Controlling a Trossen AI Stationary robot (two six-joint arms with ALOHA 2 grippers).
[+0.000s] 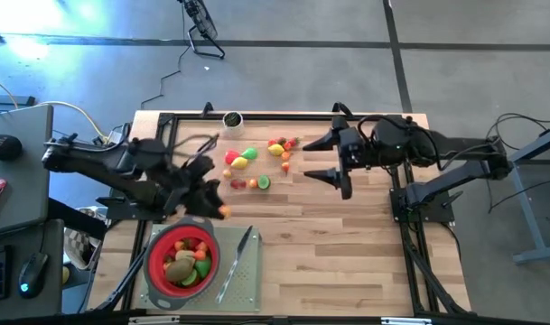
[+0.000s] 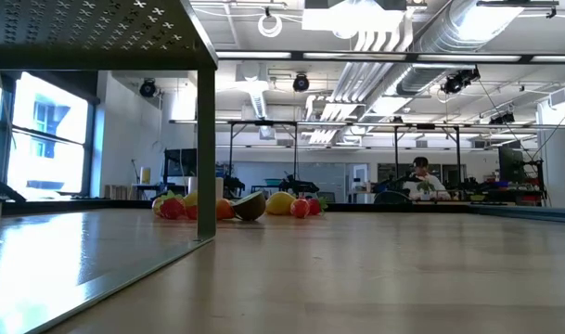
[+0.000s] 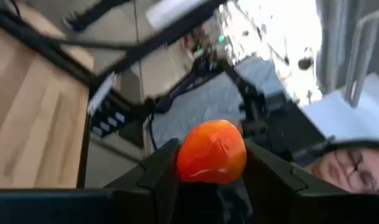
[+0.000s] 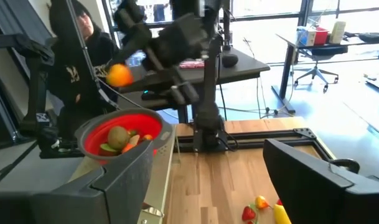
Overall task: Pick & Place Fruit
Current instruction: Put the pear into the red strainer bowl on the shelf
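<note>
Orange and round, one toy fruit [image 3: 211, 151] sits clamped between the fingers of the left tool [image 1: 219, 210], which hangs well above and beside the red strainer [image 1: 152, 259], on the side facing the fruit pile. Inside the strainer lie several fruits already, brown, green and orange among them. A loose pile of fruit [image 1: 259, 161] waits on the wooden surface [image 1: 347, 253], well apart from the strainer toward the far edge. The right tool [image 1: 332, 159] hovers high above the table with its fingers spread apart and nothing between them. A grey knife [image 1: 235, 262] rests just beside the strainer. My judgement: roughly a third is done, one piece is about to drop, and about a dozen remain.
</note>
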